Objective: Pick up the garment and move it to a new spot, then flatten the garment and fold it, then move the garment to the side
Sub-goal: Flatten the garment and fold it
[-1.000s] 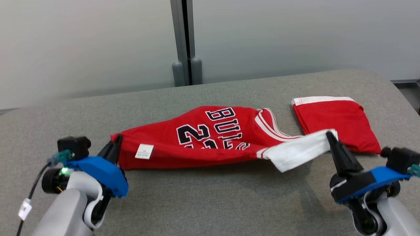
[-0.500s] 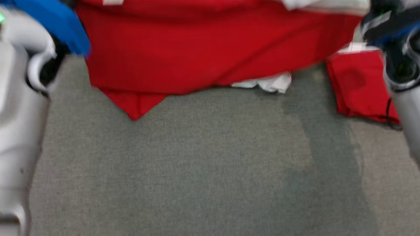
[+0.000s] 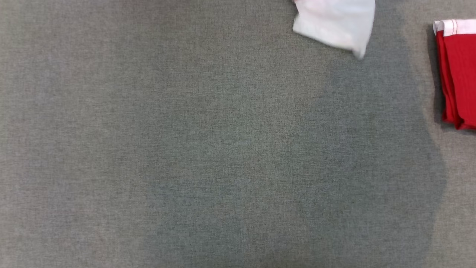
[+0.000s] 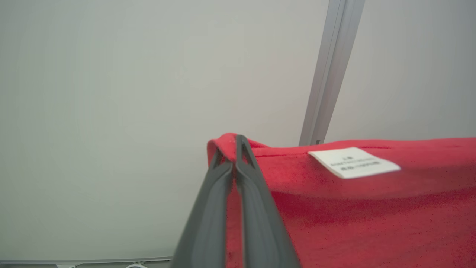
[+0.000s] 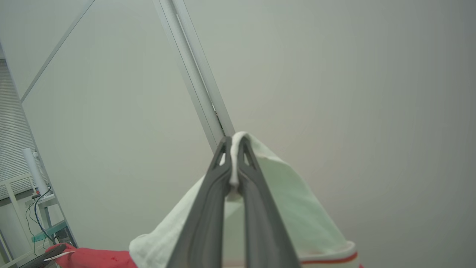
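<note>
The garment is a red jersey with white trim. In the left wrist view my left gripper (image 4: 230, 143) is shut on a red corner of the garment (image 4: 353, 208), near its white label (image 4: 353, 167). My right gripper (image 5: 233, 143) is shut on a white part of the garment (image 5: 297, 208), and more red cloth (image 5: 96, 258) shows at the lower left of that view. Both wrist views have the wall behind the cloth, so it is held up in the air. In the head view, a white flap of the garment (image 3: 336, 24) hangs at the top edge over the grey table (image 3: 186, 149).
A second, folded red garment with a white band (image 3: 459, 74) lies at the table's right edge. A pale wall with a vertical metal post (image 4: 331, 74) stands behind. Shelving and cables (image 5: 37, 208) show far left in the right wrist view.
The head camera has tilted down onto the table. The jersey, earlier stretched low over the table between both grippers, is now raised, with just its white flap at the top edge.
</note>
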Available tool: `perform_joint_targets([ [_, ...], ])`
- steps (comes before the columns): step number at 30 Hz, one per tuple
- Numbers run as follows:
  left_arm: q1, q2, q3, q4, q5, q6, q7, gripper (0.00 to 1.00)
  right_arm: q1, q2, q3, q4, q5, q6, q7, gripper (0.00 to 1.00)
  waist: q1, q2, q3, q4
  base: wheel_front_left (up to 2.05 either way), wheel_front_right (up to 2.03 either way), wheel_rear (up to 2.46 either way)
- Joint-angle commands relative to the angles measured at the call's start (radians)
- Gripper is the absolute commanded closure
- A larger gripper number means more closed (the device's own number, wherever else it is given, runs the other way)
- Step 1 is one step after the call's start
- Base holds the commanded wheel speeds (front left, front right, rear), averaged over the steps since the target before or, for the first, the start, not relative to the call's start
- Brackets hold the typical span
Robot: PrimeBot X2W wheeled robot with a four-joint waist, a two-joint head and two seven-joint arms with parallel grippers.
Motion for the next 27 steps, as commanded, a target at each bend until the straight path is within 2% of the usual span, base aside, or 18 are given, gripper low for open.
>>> perform_joint_targets([
  [1,-0.052,-0.009,-0.003,0.030,-0.004,-0.007,-0.019,1.00,-0.058,-0.019,0.018,0.002,0.013,0.000,-0.012,1.00,-0.0004,-0.0006,-0.012,0.000,0.00,0.00,0.00],
  [8,-0.093,-0.025,-0.036,0.114,-0.027,-0.019,-0.046,1.00,-0.110,-0.042,0.104,0.010,0.041,0.000,-0.012,1.00,-0.0004,-0.0006,-0.052,0.000,0.00,0.00,0.00],
  [14,0.045,-0.021,-0.159,0.103,-0.095,-0.018,-0.034,1.00,0.024,-0.090,0.247,-0.048,0.076,0.000,0.021,1.00,-0.0004,-0.0006,-0.118,-0.011,0.00,0.00,0.00],
  [19,0.252,0.065,-0.319,0.018,-0.186,-0.018,0.020,1.00,0.242,-0.157,0.390,-0.154,0.115,0.000,0.070,1.00,-0.0004,-0.0006,-0.209,-0.031,0.00,0.00,0.00],
  [24,0.467,0.154,-0.415,-0.096,-0.339,-0.018,0.093,1.00,0.477,-0.246,0.499,-0.233,0.176,0.000,0.191,1.00,-0.0004,-0.0006,-0.327,-0.045,0.00,0.00,0.00],
  [27,0.615,0.206,-0.479,-0.179,-0.439,-0.018,0.203,1.00,0.609,-0.303,0.559,-0.292,0.205,0.000,0.283,1.00,-0.0004,-0.0006,-0.401,-0.045,0.00,0.00,0.00],
])
